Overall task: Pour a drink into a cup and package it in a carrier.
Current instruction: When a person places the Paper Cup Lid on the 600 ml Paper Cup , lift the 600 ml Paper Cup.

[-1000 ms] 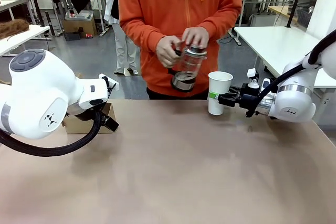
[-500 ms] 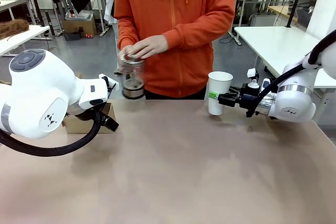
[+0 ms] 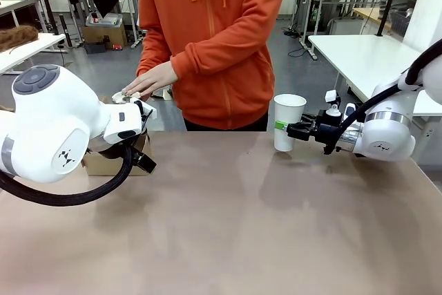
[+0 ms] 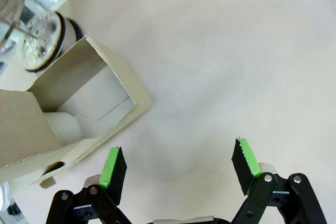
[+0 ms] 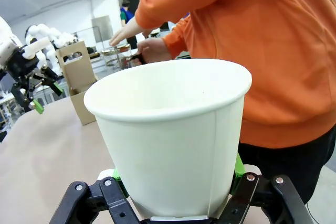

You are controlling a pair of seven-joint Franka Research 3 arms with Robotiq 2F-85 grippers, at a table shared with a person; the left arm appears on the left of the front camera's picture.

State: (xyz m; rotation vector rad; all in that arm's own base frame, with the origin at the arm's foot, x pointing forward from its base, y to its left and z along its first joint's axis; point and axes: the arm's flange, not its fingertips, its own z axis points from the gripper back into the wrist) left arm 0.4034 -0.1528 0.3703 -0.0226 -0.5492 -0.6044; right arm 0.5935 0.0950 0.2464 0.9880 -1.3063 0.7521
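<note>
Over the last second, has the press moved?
Yes. In the front view the person's hand carried the press leftward, away from the unmoved cup, to beside the carrier.

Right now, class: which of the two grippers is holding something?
The right gripper, clamped on the white cup; the left gripper hangs open, empty.

Nothing legible is showing. The cup (image 3: 288,121) is standing plain white. Small dark emblems on the left arm (image 3: 65,158), at eight o'clock, and the right arm (image 3: 380,147), at three o'clock, are carrying no letters.
</note>
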